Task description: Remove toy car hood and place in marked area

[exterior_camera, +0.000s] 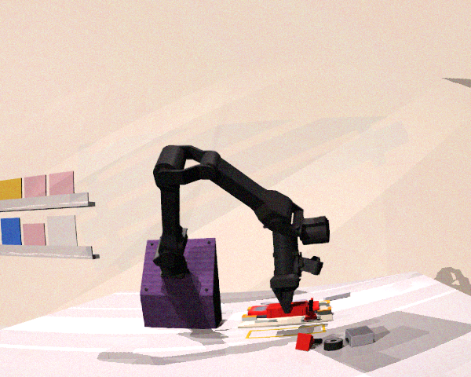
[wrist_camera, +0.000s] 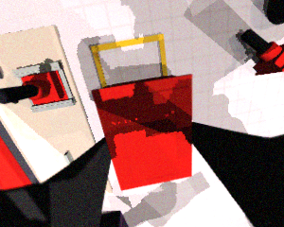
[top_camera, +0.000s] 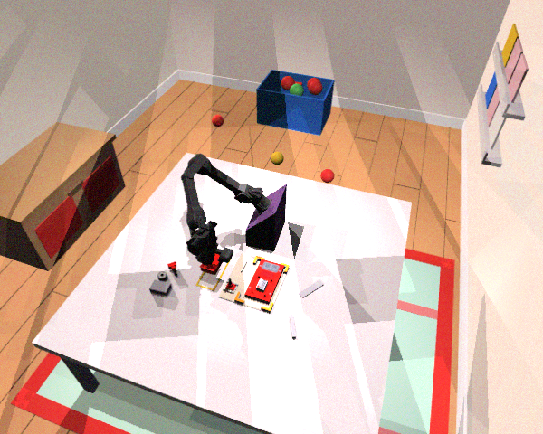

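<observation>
Red and flat, the hood (wrist_camera: 149, 130) reads as a thin, stiff plate, likely light and smooth-faced, so it should carry easily but could slip or swivel if pinched only at a corner. The sensible hold is across its two long edges near the middle, which is how it looks to be taken here. The gripper (wrist_camera: 147, 161) is clamped on the hood, its dark fingers standing wide on either side because the plate fills the span between them. In the wrist view the hood's far edge overlaps the near side of the yellow-outlined marked area (wrist_camera: 129, 61), with most of the plate short of that outline. From the side, the gripper tip (exterior_camera: 285, 305) sits low, close above the table (exterior_camera: 389, 300) and just beside the toy car (top_camera: 264, 278) on its board; whether the hood already touches the surface cannot be told. A tilt in the plate is visible, so setting it flat inside the outline probably calls for a short advance toward the outline's far side.
</observation>
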Available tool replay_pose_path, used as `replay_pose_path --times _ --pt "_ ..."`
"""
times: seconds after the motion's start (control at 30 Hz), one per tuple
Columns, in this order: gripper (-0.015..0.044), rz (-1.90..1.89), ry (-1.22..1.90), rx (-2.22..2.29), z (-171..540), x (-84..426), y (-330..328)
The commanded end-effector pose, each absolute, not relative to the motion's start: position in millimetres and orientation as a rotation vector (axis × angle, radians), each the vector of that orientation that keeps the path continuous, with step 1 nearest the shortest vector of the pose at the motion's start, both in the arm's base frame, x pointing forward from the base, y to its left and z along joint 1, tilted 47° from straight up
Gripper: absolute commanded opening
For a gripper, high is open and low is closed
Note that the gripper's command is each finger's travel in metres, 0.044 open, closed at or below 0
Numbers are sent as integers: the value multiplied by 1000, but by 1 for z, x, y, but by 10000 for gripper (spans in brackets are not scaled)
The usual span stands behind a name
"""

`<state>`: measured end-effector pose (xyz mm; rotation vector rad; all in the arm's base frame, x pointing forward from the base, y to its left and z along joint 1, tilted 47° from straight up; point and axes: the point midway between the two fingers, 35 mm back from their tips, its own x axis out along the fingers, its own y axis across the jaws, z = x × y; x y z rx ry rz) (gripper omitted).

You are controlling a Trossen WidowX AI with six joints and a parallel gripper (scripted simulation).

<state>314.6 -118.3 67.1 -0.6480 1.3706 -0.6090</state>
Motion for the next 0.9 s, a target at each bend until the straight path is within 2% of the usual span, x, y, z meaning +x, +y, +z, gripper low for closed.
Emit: replay_pose_path --times 0.0,0.87 --pt "0 -601 1379 -650 62 313 -121" --pt "0 -604 1378 -654 49 313 -137"
